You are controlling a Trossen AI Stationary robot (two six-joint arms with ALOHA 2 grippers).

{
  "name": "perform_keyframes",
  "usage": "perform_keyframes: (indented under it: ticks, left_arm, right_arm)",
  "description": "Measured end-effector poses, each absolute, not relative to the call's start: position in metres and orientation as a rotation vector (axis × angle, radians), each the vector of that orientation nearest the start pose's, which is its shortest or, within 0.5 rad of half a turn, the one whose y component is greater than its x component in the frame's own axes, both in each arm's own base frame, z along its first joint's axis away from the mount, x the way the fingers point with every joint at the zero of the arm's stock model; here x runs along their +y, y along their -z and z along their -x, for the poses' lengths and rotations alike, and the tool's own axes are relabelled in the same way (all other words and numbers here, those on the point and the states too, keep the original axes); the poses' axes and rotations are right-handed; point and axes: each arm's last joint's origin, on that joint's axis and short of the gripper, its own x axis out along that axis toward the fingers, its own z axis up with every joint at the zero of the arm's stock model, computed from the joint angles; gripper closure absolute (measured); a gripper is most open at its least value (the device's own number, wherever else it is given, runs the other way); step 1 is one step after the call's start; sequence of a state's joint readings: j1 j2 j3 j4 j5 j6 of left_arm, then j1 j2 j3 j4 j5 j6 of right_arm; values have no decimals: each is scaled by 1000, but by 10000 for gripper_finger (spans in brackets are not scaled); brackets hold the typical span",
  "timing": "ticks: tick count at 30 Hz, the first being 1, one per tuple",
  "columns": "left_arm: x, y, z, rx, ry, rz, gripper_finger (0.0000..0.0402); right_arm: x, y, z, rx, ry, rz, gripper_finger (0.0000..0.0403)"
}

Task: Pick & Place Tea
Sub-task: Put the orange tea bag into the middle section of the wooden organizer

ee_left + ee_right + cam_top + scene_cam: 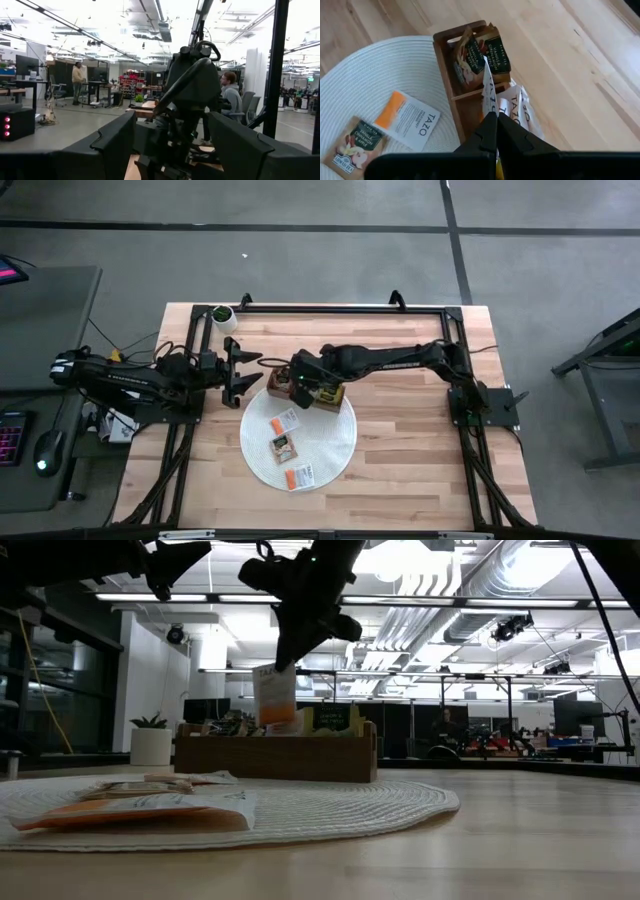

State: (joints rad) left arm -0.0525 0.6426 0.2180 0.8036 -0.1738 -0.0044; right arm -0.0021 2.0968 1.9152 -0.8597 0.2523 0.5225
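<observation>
Packets near the low camera: an orange-and-white tea packet (140, 810) lies flat on the white woven mat (330, 810), more flat ones behind it. High view counts three on the mat (330, 450): one near centre (285, 421), one below it (285, 444), one at 6 o'clock (298, 476).

Right hand (492, 131) is clenched on a white packet (488, 95) held edge-up; low view shows that packet (275, 693) hanging clear above the wooden tray (275, 758), which the high view partly hides under the arm. Right wrist view looks down into the tray (445, 65): one compartment holds dark green packets (492, 55), the next holds white ones (522, 107); third compartment not visible. Tray sits at the mat's 12 o'clock edge.

Left hand (240, 370) is released, fingers spread, hovering at the tray's 9 o'clock over bare worktop (420, 470). Left wrist view only shows the right arm and people in the room beyond.
</observation>
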Motion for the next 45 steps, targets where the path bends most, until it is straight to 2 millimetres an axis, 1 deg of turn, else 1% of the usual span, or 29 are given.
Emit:
perform_keyframes:
  ticks: [4,10,15,19,23,28,34,38,45]
  left_arm:
    - [-3,-251,-146,-378,-118,47,153]
    - [-3,-251,-146,-378,-117,51,153]
    - [-3,-251,-146,-378,-116,51,153]
    - [-3,-251,-146,-375,-118,51,153]
    - [-3,-251,-146,-375,-118,50,153]
    - [-3,-251,-146,-375,-117,50,153]
    - [-3,-251,-146,-376,-117,51,153]
    - [-3,-251,-146,-378,-117,51,153]
    - [-3,-251,-146,-379,-117,51,153]
  right_arm:
    - [-6,-259,-455,954,492,-352,403]
    - [1,-242,-459,1007,484,-351,403]
    - [2,-239,-460,1010,502,-370,403]
    - [1,-235,-458,1049,511,-360,403]
    - [1,-233,-457,1066,512,-343,403]
    - [0,-233,-455,1083,511,-262,403]
    - [-1,-233,-455,1101,479,-179,403]
    - [-1,-233,-457,1100,425,-126,403]
    - [0,-234,-458,1099,392,-132,403]
